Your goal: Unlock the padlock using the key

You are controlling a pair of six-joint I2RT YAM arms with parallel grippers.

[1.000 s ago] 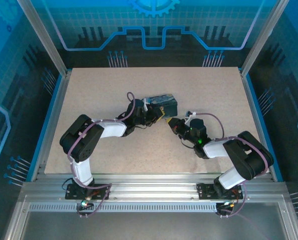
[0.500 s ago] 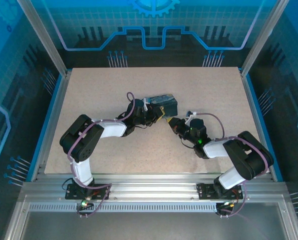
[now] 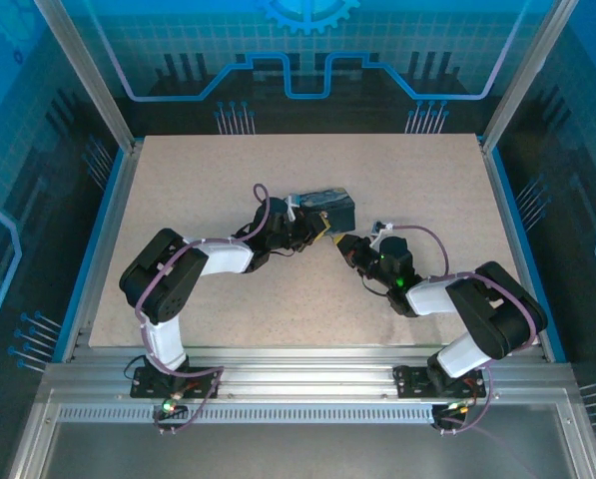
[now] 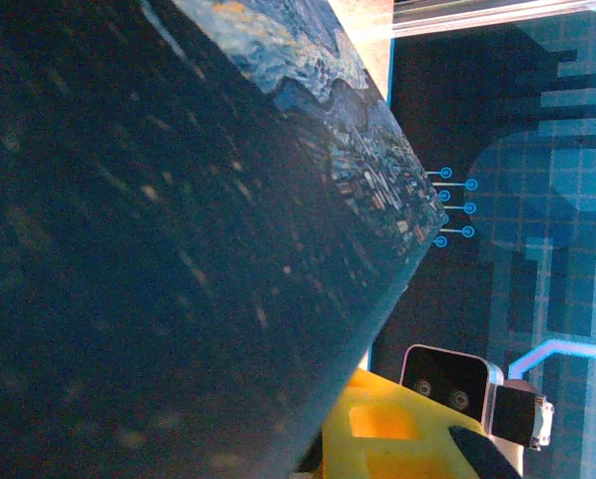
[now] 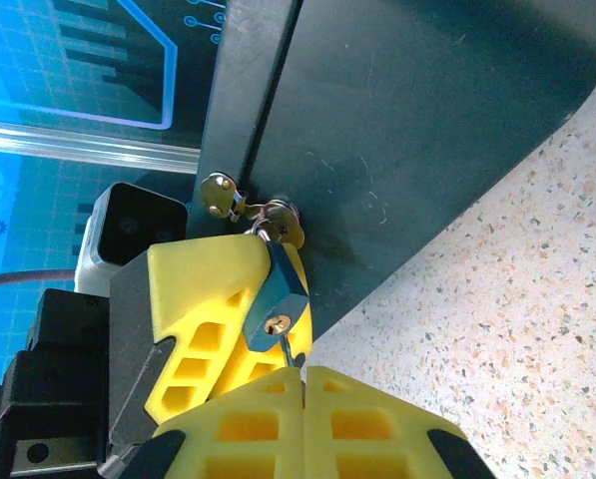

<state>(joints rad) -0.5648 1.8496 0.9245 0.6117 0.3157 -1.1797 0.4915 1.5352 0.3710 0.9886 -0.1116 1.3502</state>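
Observation:
The padlock [image 5: 276, 299] is a small dark teal block with a brass keyhole. It hangs from the brass hasp [image 5: 278, 218] of the dark tin [image 5: 407, 130] printed with a night sky. My left gripper [image 3: 316, 231] is shut on the padlock, with its yellow fingers [image 5: 203, 289] on either side of the body. My right gripper [image 5: 302, 377] is shut on the key [image 5: 291, 349], whose blade sits in the keyhole. In the left wrist view the tin [image 4: 178, 249] is very close and a yellow finger [image 4: 397, 434] shows at the bottom.
The tin [image 3: 325, 206] lies mid-table on the speckled tabletop [image 3: 198, 170], with both arms converging on its near side. My right gripper [image 3: 341, 246] is just right of the left one. Metal frame posts and blue walls surround the table.

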